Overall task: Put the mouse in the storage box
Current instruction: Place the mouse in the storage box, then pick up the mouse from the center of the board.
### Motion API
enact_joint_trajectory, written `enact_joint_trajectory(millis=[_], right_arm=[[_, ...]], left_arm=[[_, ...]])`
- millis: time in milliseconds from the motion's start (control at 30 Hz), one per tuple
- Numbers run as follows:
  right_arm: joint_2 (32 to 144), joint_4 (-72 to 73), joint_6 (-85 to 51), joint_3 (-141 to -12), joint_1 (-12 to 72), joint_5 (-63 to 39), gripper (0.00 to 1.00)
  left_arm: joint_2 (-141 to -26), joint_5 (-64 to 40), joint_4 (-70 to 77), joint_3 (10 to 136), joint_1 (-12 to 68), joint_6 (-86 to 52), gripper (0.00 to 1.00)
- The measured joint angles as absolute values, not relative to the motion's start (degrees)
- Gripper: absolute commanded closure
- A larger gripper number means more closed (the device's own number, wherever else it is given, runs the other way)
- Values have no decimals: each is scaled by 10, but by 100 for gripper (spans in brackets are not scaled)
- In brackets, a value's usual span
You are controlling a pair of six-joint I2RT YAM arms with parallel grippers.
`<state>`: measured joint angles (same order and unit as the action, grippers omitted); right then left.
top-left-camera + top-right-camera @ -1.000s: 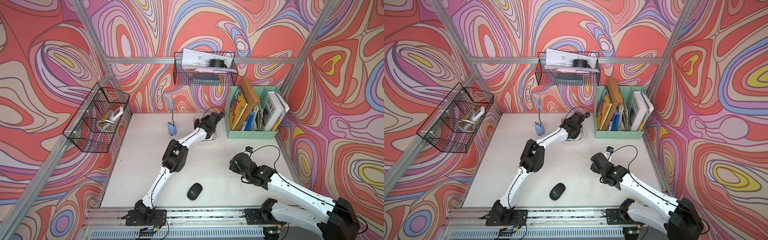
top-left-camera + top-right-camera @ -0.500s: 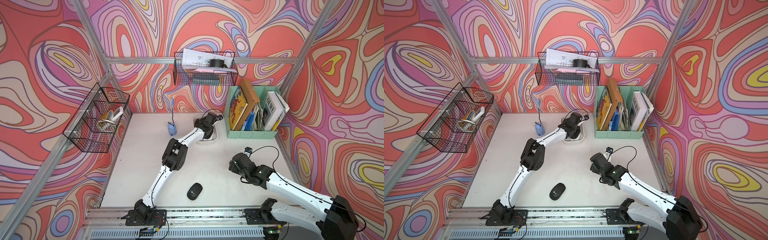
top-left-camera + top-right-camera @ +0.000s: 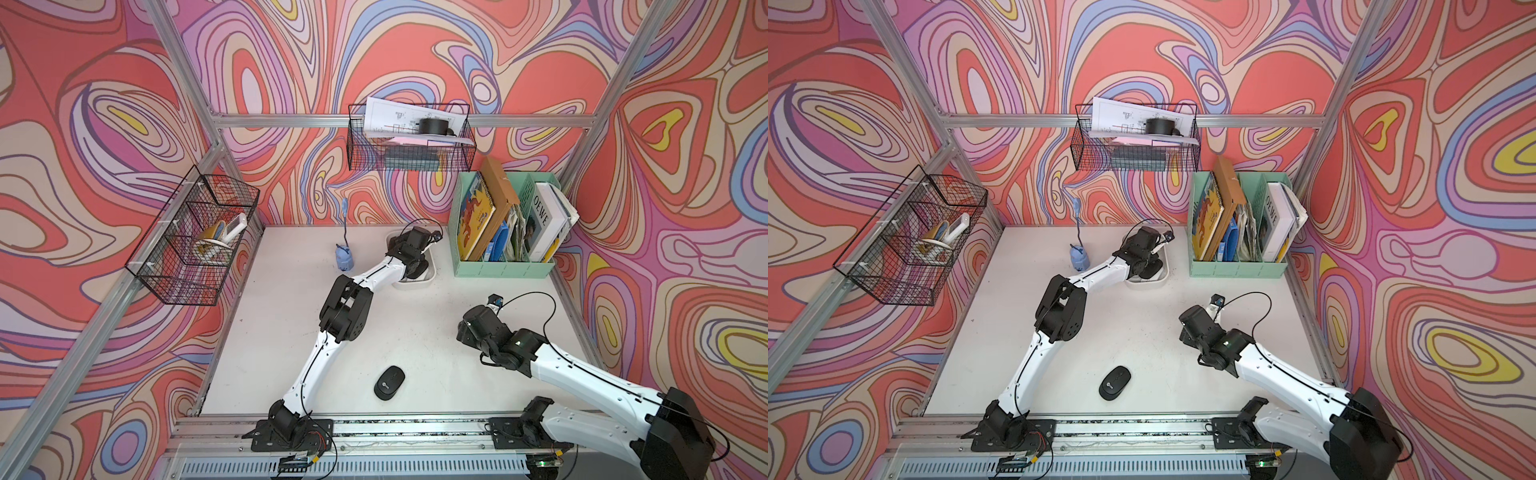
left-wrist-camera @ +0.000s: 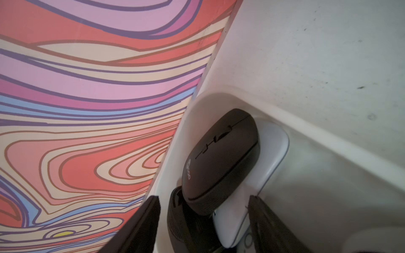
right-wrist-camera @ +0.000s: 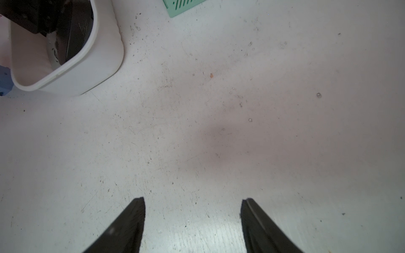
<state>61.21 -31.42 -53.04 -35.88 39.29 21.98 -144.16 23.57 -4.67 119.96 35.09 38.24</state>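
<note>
The white storage box (image 3: 415,285) stands at the back of the table, and my left gripper (image 4: 203,197) hangs over it, open. A black mouse (image 4: 221,162) lies inside, just beyond the fingertips (image 4: 153,210), which stand apart on either side without touching it. It rests on a white mouse (image 4: 252,186) and a second black one (image 4: 182,219). Another black mouse (image 3: 389,382) sits on the table near the front edge in both top views (image 3: 1114,382). My right gripper (image 5: 192,199) is open over bare table at the right, with the storage box (image 5: 87,65) off to one side.
A mint-green file organizer (image 3: 503,232) with books stands right of the box. A small blue gadget (image 3: 344,257) stands to its left. Black wire baskets hang on the left wall (image 3: 195,241) and the back wall (image 3: 409,141).
The left gripper has drawn back a little along the box, leftward and nearer, and has opened, leaving the black mouse lying in the box. The right arm has barely moved.
</note>
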Motion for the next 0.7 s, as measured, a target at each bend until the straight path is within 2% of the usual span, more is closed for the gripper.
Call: enact_joint_trajectory(millis=[300, 467, 700], right_arm=[[620, -316, -520, -369, 393, 217, 29], [621, -316, -517, -369, 396, 202, 29], [655, -313, -518, -375, 454, 188, 29]], left_arm=[[-1340, 208, -30, 1089, 357, 316, 13], [-1251, 195, -15, 1013, 357, 259, 3], [-1101, 193, 7, 869, 357, 139, 1]])
